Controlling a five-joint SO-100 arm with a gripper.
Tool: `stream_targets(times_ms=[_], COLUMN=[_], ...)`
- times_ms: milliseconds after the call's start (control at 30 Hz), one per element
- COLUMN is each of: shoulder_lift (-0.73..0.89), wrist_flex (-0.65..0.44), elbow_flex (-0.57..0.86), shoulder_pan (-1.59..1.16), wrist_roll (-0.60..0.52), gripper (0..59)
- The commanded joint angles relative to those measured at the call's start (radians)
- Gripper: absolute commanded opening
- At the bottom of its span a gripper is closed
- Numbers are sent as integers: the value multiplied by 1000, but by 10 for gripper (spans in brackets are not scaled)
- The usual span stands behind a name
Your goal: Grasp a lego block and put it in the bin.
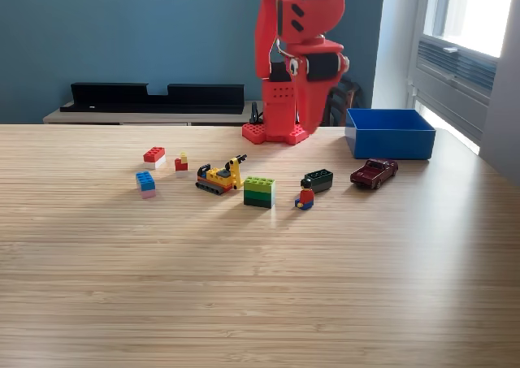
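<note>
- Backdrop: teal-blue wall; window w/ bright daylight at the exterior view's right.
- Tabletop (244, 287): light wood grain, fills most of the view; front half bare.
- Long black tray (154, 97): on a low shelf behind the tabletop, at the view's left, against the wall.
- Red arm (294, 59): upright at rear centre, folded onto itself; base w/ studded red plate sits on the tabletop's far edge; top cut off by the frame.
- Pincer (286, 66): tucked against the arm body, pointing down; can't tell whether the jaws stand wide or narrow; nothing seen in it.
- Bin (390, 132): blue, open-topped, low walls; rear right of the tabletop, just beside the arm base; inside not visible from this angle.
- Dark red toy car (374, 172): just in front of the bin, apart from it.
- Black block (318, 179): left of the car, near it.
- Small figure (305, 196): red top, blue legs; right in front of the black block.
- Green block stack (259, 191): light green over dark green, centre.
- Yellow toy digger (220, 176): left of the green stack, close.
- Small red-yellow piece (181, 164): left of the digger.
- Red-on-white block (153, 157): further left.
- Blue-on-pink block (146, 184): nearest the view's left, in front of the red-on-white one.
- All blocks lie on the tabletop, outside the bin, well apart from the pincer.
</note>
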State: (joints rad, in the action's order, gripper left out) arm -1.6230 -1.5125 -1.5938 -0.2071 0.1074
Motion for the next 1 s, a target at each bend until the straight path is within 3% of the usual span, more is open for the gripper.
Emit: stream_targets(times_ms=[33, 467, 800, 1000], shoulder_lift=[-91, -89, -77, -75], wrist_flex=[51, 252, 465, 522], elbow_flex=[-80, -276, -344, -394], shoulder_pan=[-18, -15, -17, -32], wrist_roll=[84, 212, 221, 224], gripper=[278, 261, 218, 201])
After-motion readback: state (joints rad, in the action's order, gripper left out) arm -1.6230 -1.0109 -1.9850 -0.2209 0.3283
